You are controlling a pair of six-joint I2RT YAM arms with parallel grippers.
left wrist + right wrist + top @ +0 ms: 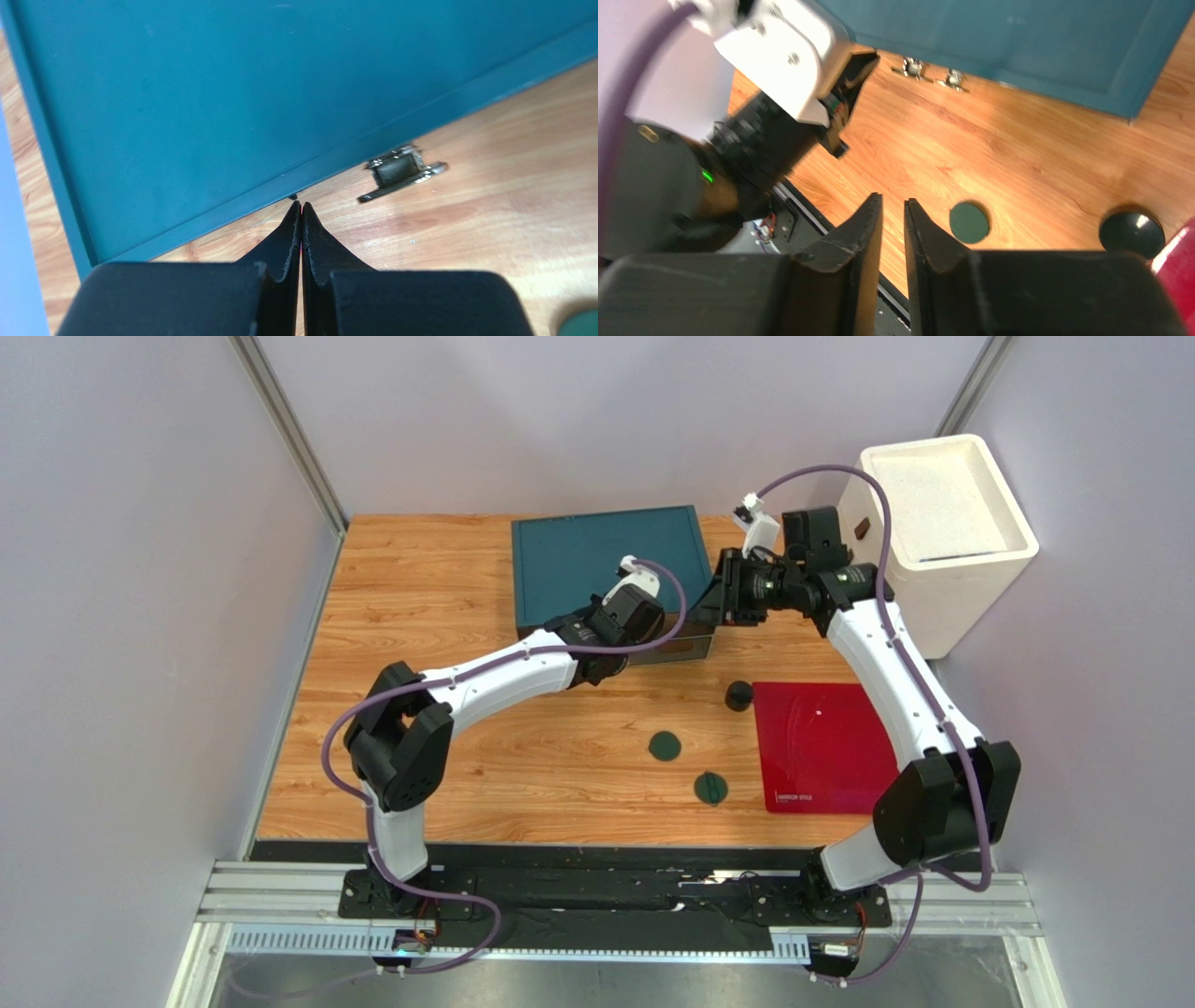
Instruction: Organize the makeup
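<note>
Print (790,793) on red mat (831,735) near green disc (713,787) is unreadable.

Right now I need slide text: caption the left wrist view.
Left fingers shut, tips near the teal box's edge, small metal fitting alongside.

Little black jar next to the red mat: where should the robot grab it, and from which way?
Probably from straight above, pinching the small black jar across its round sides. It stands upright and squat on the table, and the red mat lies close on its right, so grip its near and far sides.
</note>
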